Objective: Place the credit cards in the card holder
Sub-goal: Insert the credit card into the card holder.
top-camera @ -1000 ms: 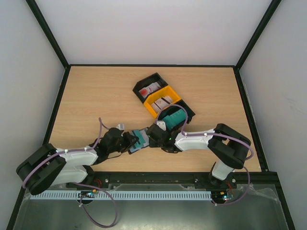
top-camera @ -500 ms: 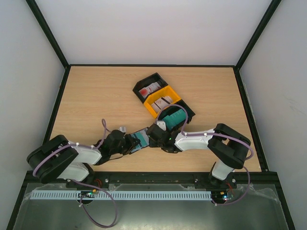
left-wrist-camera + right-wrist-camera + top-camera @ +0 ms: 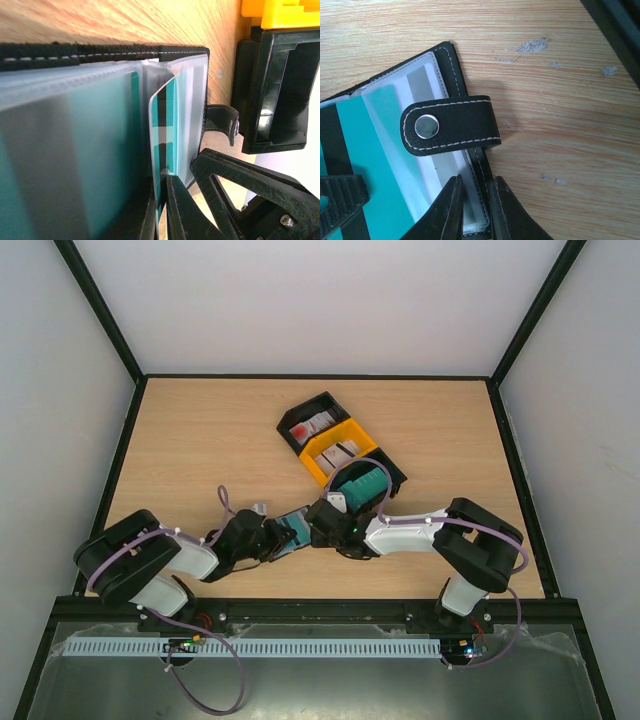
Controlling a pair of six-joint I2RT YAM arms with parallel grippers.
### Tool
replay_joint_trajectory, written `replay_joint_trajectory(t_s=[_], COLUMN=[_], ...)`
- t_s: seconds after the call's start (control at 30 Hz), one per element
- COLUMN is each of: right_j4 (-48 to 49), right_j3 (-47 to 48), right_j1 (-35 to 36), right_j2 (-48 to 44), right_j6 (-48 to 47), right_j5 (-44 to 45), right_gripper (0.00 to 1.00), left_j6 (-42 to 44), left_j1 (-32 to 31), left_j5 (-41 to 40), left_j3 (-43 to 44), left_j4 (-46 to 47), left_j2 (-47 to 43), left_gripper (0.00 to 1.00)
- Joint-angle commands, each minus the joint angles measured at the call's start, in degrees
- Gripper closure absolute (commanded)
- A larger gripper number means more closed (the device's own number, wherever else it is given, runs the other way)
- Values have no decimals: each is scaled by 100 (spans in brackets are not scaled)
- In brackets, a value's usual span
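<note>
The card holder [image 3: 100, 52] lies open on the table [image 3: 200, 440] near my bases, between my two arms. My left jaws are pinched together on the lower edge of a teal card [image 3: 162, 125], which stands on edge among the holder's clear sleeves. Beside it, a second teal card [image 3: 95, 150] sits inside a sleeve. My right jaws are slightly open over the holder's black cover edge, just below its snap strap [image 3: 450, 127]. Just beyond the holder, spare teal cards [image 3: 362, 483] sit in a black tray [image 3: 396, 474] next to a yellow tray [image 3: 311, 463].
</note>
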Motion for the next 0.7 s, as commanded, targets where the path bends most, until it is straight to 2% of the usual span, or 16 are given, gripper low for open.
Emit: replay_joint_trajectory(t_s=[0.0,0.4,0.67], right_j4=[-13,-3,34], right_j3=[-216,-236,-227], right_j1=[40,37,11], right_j2=[338,299,312], right_j6=[66,48,26], right_j5=[-514,-498,-523], right_gripper=[87,87,87], left_j6=[205,418,362], left_j1=[-47,-99,-96], left_j5=[24,83,205], left_j3=[25,183,229], left_j4=[-391,-886,-1614], left_j2=[208,-47,-599], left_gripper=[91,73,47])
